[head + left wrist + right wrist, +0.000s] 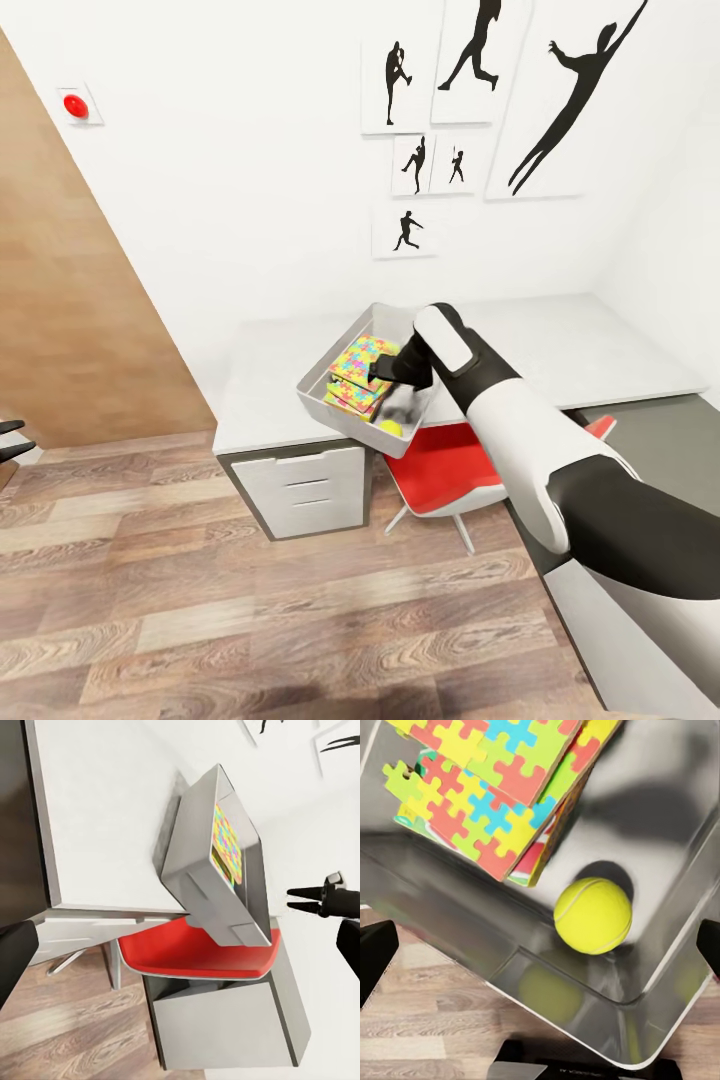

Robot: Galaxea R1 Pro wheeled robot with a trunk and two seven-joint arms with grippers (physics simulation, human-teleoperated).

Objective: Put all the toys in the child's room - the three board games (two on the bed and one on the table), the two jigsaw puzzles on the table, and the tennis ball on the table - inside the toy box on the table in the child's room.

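Looking down from the head view, you see the toy box (325, 385) sitting on the table (270, 370) at its front edge, directly above the red chair (440, 475). Your right gripper (392, 368) hangs just over the box's open top, reached in from the right side.

Contents of the toy box as shown in the right wrist view:
- Two jigsaw puzzles (487, 795) lie stacked and overlapping on top of a printed box whose edge shows beneath them.
- The tennis ball (592, 915) rests alone on the bin floor, just beside the stack, near a rounded corner.

Right gripper state: the two dark fingertips (375, 956) stand far apart at opposite edges of the right wrist view, with nothing between them. Treat this gripper as spread wide and empty.

Left gripper state: two dark fingertips show at opposite edges of the left wrist view, with nothing between them; the jaws are spread wide. That view looks onto the toy box's outer wall from off the table.
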